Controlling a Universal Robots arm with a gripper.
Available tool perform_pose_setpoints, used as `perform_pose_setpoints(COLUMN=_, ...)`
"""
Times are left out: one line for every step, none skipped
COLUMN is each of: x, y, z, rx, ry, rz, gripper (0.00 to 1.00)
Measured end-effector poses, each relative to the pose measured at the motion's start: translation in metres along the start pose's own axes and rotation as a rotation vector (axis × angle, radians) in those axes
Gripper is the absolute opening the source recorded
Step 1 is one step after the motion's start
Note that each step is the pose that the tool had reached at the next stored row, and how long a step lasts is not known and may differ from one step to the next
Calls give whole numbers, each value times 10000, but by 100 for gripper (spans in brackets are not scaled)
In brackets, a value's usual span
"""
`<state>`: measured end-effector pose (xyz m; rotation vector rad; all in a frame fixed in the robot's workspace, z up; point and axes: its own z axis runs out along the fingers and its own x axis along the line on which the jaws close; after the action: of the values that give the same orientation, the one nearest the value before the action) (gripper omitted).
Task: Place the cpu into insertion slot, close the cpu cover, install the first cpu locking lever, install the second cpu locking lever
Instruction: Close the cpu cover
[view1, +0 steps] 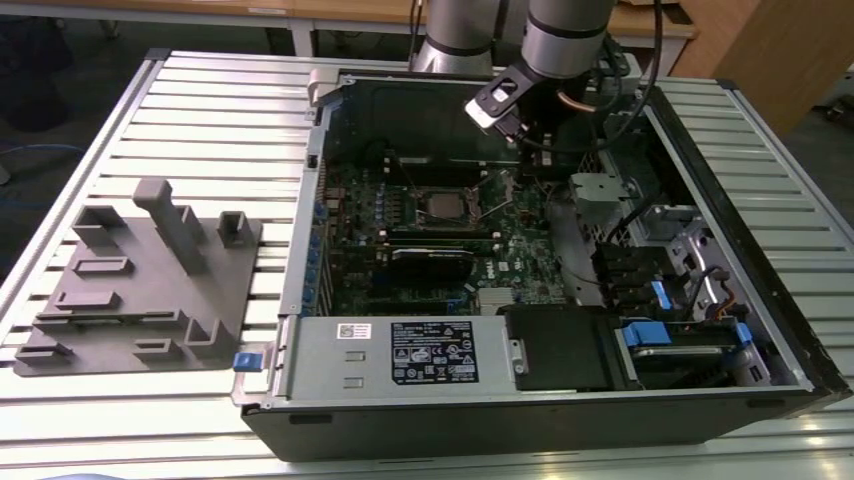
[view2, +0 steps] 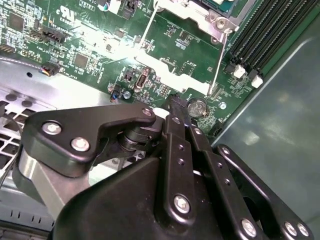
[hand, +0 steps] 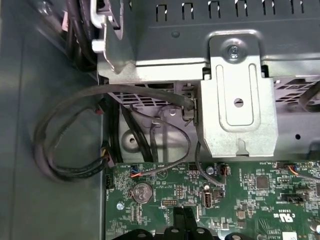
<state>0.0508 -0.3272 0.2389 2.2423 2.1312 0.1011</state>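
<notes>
Case front: an open computer case (view1: 534, 430) rests on a slatted table (view1: 200, 110), with a silver power-supply box (view1: 400, 355) carrying a label along its near edge.
Fixture: a grey moulded fixture (view1: 147, 280) sits on the table at the exterior view's left, beside the case and apart from it.
Motherboard: the green motherboard (view1: 400, 265) lies flat on the case floor, beyond the power-supply box.
Cpu: the cpu (view1: 442, 207) sits in the insertion slot (view1: 416, 208) near the middle of the board, silvery top up.
Cover: the cpu cover (view2: 192, 14) shows as a metal frame around the chip. Whether it lies fully down cannot be told.
Levers: a first wire lever (view2: 219, 60) and a second wire lever (view2: 144, 30) slant up from either side of the socket.
Gripper: the gripper (view2: 174, 102) hovers over the board's edge just beside a coin battery (view2: 196, 106) and apart from the socket. Its fingers are pressed together with nothing between them, and they look the same in the first wrist view (hand: 185, 215).
Arm: the arm (view1: 567, 30) comes down into the case from its far side.
</notes>
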Motion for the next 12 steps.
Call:
perform_pose_setpoints(x=0, y=0, z=3, rx=0, ry=-1, rz=1, gripper=11)
perform_pose_setpoints(x=-1, y=0, z=4, rx=1, ry=-3, rz=2, gripper=11)
perform_pose_setpoints(x=-1, y=0, z=4, rx=0, ry=-4, rz=1, gripper=11)
perform_pose_setpoints(x=-1, y=0, z=4, rx=0, ry=-4, rz=2, gripper=11)
perform_pose_setpoints(x=0, y=0, z=5, rx=0, ry=-1, rz=2, gripper=11)
perform_pose_setpoints(x=0, y=0, z=5, rx=0, ry=-1, rz=2, gripper=11)
perform_pose_setpoints(x=0, y=0, z=5, rx=0, ry=-1, rz=2, gripper=11)
perform_pose_setpoints(x=-1, y=0, z=6, rx=-1, ry=0, rz=2, gripper=11)
perform_pose_setpoints(x=-4, y=0, z=6, rx=0, ry=2, rz=2, gripper=11)
perform_pose_setpoints(x=-9, y=0, z=6, rx=0, ry=0, rz=1, gripper=11)
perform_pose_setpoints(x=-14, y=0, z=6, rx=0, ry=-1, rz=1, gripper=11)
perform_pose_setpoints(x=-16, y=0, z=6, rx=-1, ry=1, rz=2, gripper=11)
